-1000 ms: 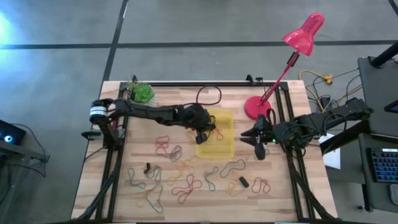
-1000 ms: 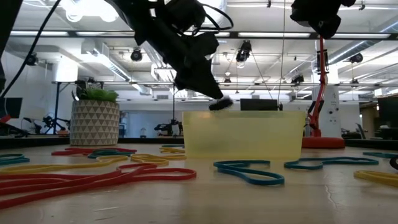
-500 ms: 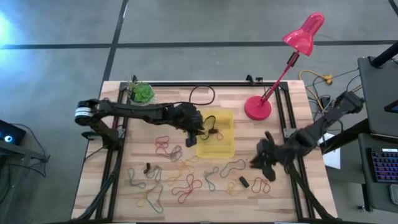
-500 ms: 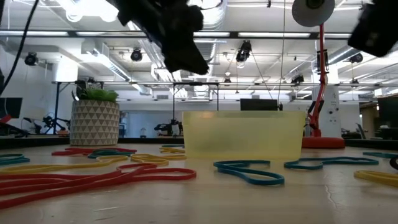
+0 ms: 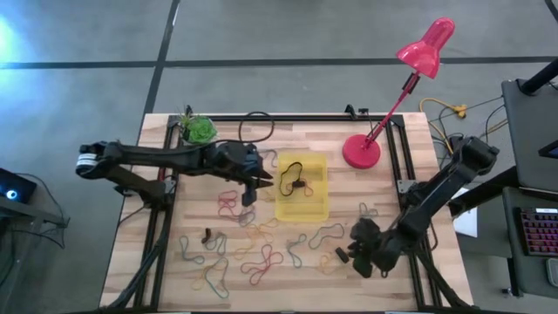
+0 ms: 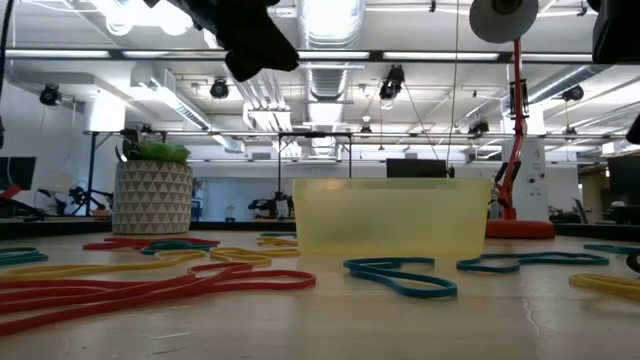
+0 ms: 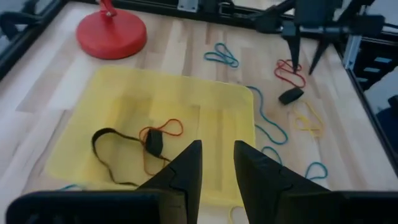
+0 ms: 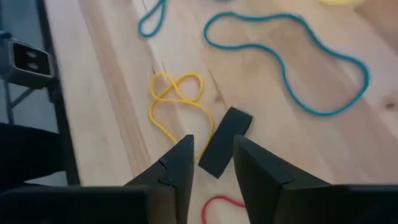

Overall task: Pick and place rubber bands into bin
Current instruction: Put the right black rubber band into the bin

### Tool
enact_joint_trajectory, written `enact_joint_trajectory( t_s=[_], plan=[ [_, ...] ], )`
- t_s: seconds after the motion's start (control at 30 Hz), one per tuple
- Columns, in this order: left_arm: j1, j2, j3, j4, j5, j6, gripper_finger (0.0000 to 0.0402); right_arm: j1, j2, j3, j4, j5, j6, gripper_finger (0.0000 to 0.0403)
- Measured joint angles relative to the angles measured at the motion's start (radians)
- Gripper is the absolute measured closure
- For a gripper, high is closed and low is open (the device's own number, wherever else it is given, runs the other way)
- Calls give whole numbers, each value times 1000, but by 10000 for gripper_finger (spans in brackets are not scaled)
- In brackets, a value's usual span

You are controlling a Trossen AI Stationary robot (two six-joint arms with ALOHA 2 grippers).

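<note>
Overhead view of a wooden table [image 5: 410, 157] strewn with rubber bands [image 5: 261, 257] in red, yellow, blue and green, most lying on the near half of the board. The bin [image 5: 302, 188], a shallow translucent yellow tray, sits near the table's centre, with a pink desk lamp [image 5: 361, 151] standing on its right. Inside the bin lie a black band [image 7: 107, 154], an orange band [image 7: 163, 132] and a small dark piece [image 7: 153, 142]. The left gripper [image 5: 255, 185] is poised just left of the bin's edge; its wrist view shows the fingers [image 7: 185, 174] slightly parted with nothing between them. The right gripper [image 5: 359, 259] hangs low over the near right part of the table, fingers [image 8: 176, 167] also slightly apart and empty, directly above a small black block [image 8: 224, 141] lying beside a yellow band [image 8: 174, 101] and a long blue band [image 8: 292, 59].
</note>
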Motion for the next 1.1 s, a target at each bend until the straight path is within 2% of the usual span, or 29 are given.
enact_joint_trajectory(
  t_s=[0.2,0.4,1.1],
  plan=[
    [0,-35,-41,-3,-26,-18,324,0,95,47,-5,-27,16,241],
    [0,-41,-52,2,-35,-26,324,0,166,63,-5,-48,31,214],
    [0,-43,-73,54,-34,-26,324,-37,247,62,-4,-55,64,211]
  ],
)
